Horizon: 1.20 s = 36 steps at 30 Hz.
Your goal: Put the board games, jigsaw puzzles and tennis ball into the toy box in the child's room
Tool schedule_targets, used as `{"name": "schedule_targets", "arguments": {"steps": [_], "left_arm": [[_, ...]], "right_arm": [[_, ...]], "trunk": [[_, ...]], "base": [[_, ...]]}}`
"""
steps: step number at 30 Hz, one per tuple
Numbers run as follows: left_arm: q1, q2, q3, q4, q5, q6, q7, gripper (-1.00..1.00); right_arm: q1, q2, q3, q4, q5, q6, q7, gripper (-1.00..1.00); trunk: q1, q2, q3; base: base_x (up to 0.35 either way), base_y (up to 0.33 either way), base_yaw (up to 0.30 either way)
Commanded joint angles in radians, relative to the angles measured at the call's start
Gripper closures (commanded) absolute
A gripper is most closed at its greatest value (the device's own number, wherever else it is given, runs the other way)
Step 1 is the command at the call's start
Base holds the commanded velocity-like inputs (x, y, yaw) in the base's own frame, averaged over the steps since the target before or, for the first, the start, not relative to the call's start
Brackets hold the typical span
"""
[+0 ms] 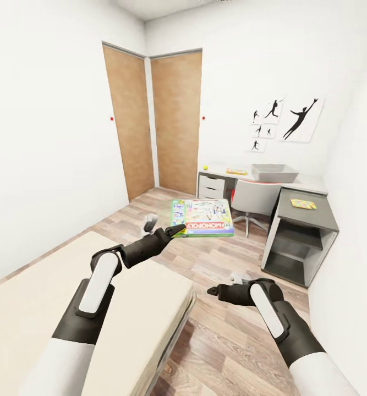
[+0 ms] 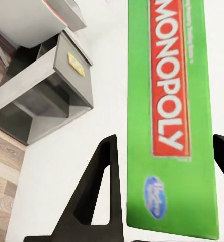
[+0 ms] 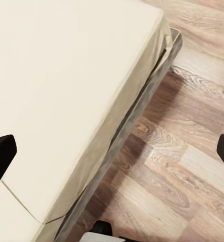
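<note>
head view: left end effector [image 1: 179, 230] clamped on green-edged white monopoly box [image 1: 204, 216], right end effector [image 1: 212, 290] spread wide

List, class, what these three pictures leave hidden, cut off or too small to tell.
- Toy box contents: head view, its walls hide the inside.
- Monopoly box: left wrist view, cut off by the top edge.
- Tennis ball: head view, a mere speck.
- Right gripper: head view, jaw gap unclear; right wrist view, fingertips at edges.
</note>
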Motion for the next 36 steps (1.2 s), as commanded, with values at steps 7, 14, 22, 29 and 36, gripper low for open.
{"name": "schedule_targets", "arguments": {"steps": [7,14,22,29,36], "left_arm": [[0.003,0.003,0.003,0.0,-0.003,0.004,-0.004,1.0],[0.004,0.013,0.004,0.0,0.0,0.004,-0.003,1.0],[0.004,0.015,0.004,0.001,-0.001,0.004,-0.003,1.0],[0.004,0.016,0.004,0.001,0.0,0.004,-0.003,1.0],[0.004,0.016,0.004,0.001,0.0,0.004,-0.003,1.0]], "right_arm": [[0.0,-0.001,0.004,-0.004,-0.005,0.003,-0.006,-1.0],[0.001,-0.001,0.006,-0.015,-0.006,0.003,-0.006,-1.0],[0.002,0.0,0.006,-0.017,-0.006,0.003,-0.006,-1.0],[0.002,0.001,0.006,-0.018,-0.006,0.003,-0.006,-1.0],[0.002,0.002,0.007,-0.018,-0.005,0.003,-0.006,-1.0]], "trunk": [[0.001,-0.002,0.002],[0.001,-0.002,0.005],[0.001,-0.002,0.01],[0.001,-0.002,0.013],[0.001,-0.002,0.017]], "base": [[0.0,0.0,-0.29],[0.0,0.0,-0.29],[0.0,0.0,-0.29],[0.0,0.0,-0.29],[0.0,0.0,-0.29]]}}
